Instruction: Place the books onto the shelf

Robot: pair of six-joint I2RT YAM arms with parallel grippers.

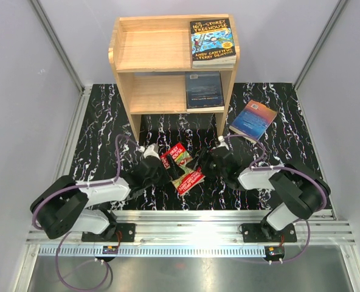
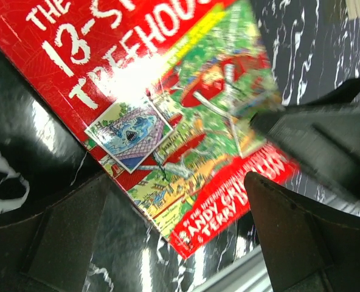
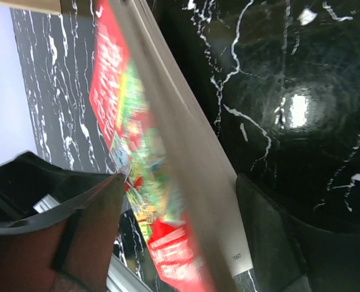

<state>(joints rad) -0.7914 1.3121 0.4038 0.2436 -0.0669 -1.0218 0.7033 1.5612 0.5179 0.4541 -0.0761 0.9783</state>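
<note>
Right wrist: fingers (image 3: 83, 231) of right gripper (image 3: 180, 201) spread astride page edge of red book (image 3: 116, 103), not yet pinching. Wide apart too, above its cover: left gripper (image 2: 177, 188). Lying on black mat (image 1: 95, 121) before shelf (image 1: 149, 48). Looks like pickup step; needs firm closing, then lifting shelfward.

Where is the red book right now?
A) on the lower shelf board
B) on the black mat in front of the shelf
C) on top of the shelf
B: the red book lies on the black mat, in front of the shelf and not on either of its boards.
</note>
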